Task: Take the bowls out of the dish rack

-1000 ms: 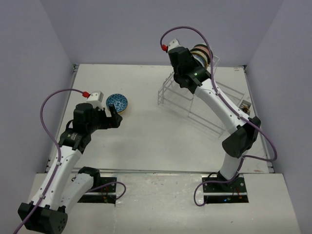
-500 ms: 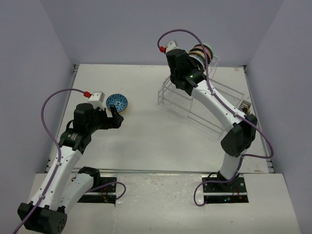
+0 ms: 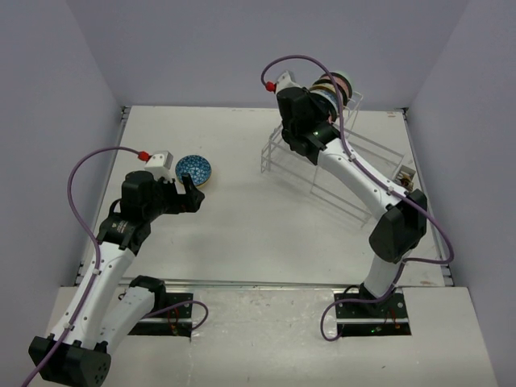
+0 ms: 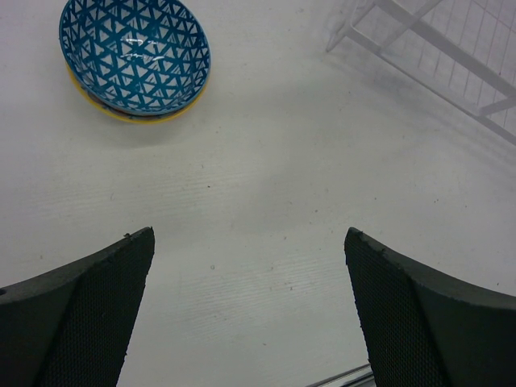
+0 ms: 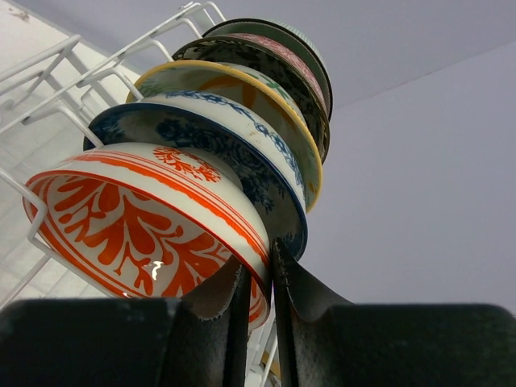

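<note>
Right pincer (image 5: 258, 260): closed on the rim of the red-orange bowl (image 5: 145, 222), with one finger against the bowl's patterned outside and the other slipped in behind the rim. Red-orange bowl: nearest to this pincer in a row of bowls standing on edge in the raised, slotted part of the dish rack (image 5: 60, 109). Blue-and-white bowl (image 5: 230, 157): next beyond it from the pincer and close against it. Yellow-rimmed bowl (image 5: 250, 97): next in the row. Further bowls, dark and pinkish, stand farthest from the pincer; their patterns cannot be made out. Dish rack: in the wrist view its white wires run below and to the left of the right pincer. From overhead it stands on the desk (image 3: 242, 230), its long lower section reaching back under the right arm. Left pincer (image 4: 250, 322): fingers wide apart and holding nothing, hovering over bare desk well apart from the rack. Blue net bowl (image 4: 135, 55): upright on the desk, ahead and to the left of the left pincer, near it but not touching. A yellow edge shows beneath this bowl; whether it is a second bowl cannot be told. A corner of the rack lies ahead and to the right of the left pincer.
</note>
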Motion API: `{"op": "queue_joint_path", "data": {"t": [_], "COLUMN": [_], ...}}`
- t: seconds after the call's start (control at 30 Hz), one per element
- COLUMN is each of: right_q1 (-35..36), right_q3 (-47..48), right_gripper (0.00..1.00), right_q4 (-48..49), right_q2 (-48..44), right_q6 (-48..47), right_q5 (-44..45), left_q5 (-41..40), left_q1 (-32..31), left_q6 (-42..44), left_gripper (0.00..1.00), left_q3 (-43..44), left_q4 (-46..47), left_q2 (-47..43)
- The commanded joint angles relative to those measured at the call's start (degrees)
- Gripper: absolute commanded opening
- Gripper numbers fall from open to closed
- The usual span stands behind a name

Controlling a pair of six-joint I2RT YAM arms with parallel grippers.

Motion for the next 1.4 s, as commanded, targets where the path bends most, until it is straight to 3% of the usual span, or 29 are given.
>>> {"op": "queue_joint_path", "data": {"t": [0.0, 0.53, 0.87, 1.07, 1.23, 1.37], "right_q1": [-0.3, 1.3, 1.7, 1.7, 1.7, 1.7], "right_q3": [-1.7, -6.5, -6.5, -5.3, -1.6, 1.8], "right_gripper": [0.00, 0.00, 0.00, 0.00, 0.00, 0.00], "right_q4": [7.2, 16.7, 13.8, 7.0, -3.7, -12.0], "right_q2": [-2.8, -9.4, -12.2, -14.4, -17.8, -19.9], "right_q6": [0.1, -3.1, -1.2, 6.6, 19.0, 29.3], "right_q5": [-1.5, -1.4, -2.8, -6.7, -13.9, -22.4], "left_q5": [1.2, 1.0, -0.3, -0.4, 0.7, 8.6], "left_q1": [-0.3, -0.3, -0.3, -0.3, -0.3, -0.3], "left_q6": [1.4, 1.4, 1.2, 1.2, 1.2, -2.1], "left_gripper": [1.00, 1.00, 1.00, 1.00, 1.00, 1.00], "left_q3": [-0.3, -0.3, -0.2, -0.1, 1.3, 5.8], "left_q4": [2.5, 2.5, 2.4, 2.3, 2.5, 4.0], "left_q2": [-0.6, 0.0, -1.1, -1.2, -1.8, -2.5]}}
